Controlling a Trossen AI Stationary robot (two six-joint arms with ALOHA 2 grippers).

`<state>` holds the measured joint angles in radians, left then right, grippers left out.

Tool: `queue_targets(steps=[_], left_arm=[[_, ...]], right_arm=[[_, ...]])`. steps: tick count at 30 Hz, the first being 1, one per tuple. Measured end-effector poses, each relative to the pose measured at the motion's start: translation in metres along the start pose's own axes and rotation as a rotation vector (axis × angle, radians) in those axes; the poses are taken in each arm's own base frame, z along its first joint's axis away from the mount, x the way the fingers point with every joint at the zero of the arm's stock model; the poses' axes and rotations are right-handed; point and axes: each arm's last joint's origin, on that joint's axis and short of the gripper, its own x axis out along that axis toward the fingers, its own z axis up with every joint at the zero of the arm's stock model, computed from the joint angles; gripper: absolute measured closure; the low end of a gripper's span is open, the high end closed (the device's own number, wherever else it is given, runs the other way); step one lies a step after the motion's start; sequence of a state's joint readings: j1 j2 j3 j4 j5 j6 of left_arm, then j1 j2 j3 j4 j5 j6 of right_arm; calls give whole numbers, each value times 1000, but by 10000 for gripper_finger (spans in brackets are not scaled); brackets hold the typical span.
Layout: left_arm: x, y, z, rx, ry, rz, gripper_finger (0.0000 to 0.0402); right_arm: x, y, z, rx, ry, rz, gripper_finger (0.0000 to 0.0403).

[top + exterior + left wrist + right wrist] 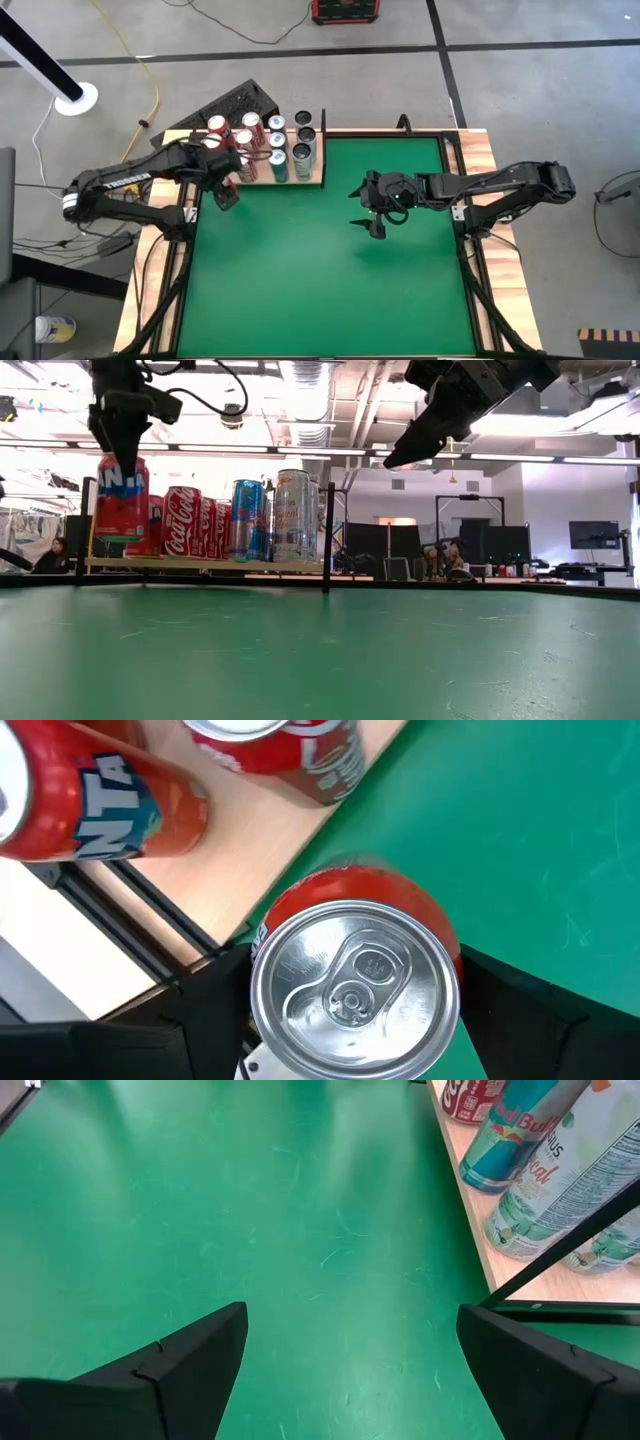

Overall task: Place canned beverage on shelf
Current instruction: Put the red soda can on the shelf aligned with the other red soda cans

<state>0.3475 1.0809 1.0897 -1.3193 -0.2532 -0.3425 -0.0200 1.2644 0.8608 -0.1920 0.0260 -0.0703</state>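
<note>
The shelf (312,181), a pale-wood board at the table's far left, carries several upright cans (262,140), red ones to the left and blue and silver ones to the right. My left gripper (222,188) hangs off the shelf's near left corner, shut on an orange-red canned beverage (355,990) whose silver top faces the wrist camera. In the low view this can (122,500) hangs under the gripper (120,445), in front of the shelf (200,563). My right gripper (372,218) stands open above the middle of the green table, with nothing between its fingers (180,1370). My left gripper pinches the can between its two fingers, one on each side of the can's wall just below the top rim (262,970). The fingers (200,1030) come from above, pointing steeply down. The can hangs upright, clear of the green table, beside the shelf's edge (300,850).
Thin black upright posts (327,530) stand at the shelf's corners. An orange can (100,800) and a red cola can (310,760) stand on the board close to the held one. Open green felt (320,280) spreads over the middle and near side.
</note>
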Motion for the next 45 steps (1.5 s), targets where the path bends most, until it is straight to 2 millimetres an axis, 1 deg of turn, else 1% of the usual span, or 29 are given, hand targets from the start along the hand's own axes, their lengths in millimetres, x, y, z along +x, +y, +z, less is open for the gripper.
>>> queue_targets(steps=[4, 13, 23, 28, 32, 38, 45], left_arm=[[2, 13, 2, 0, 10, 20, 117], [10, 39, 10, 56, 35, 71, 117], [16, 61, 13, 110, 60, 95, 117], [17, 66, 18, 113, 14, 60, 117], [20, 68, 17, 112, 16, 30, 117], [34, 70, 11, 125, 61, 50, 117], [36, 72, 12, 129, 35, 57, 117]], right_arm=[[0, 0, 1, -2, -7, 0, 20], [0, 0, 1, -1, -11, 0, 20], [0, 0, 1, -6, -10, 0, 20], [0, 0, 1, -11, -10, 0, 20], [0, 0, 1, -11, -8, 0, 20], [0, 0, 0, -13, -4, 0, 20], [0, 0, 0, -14, -4, 0, 20]])
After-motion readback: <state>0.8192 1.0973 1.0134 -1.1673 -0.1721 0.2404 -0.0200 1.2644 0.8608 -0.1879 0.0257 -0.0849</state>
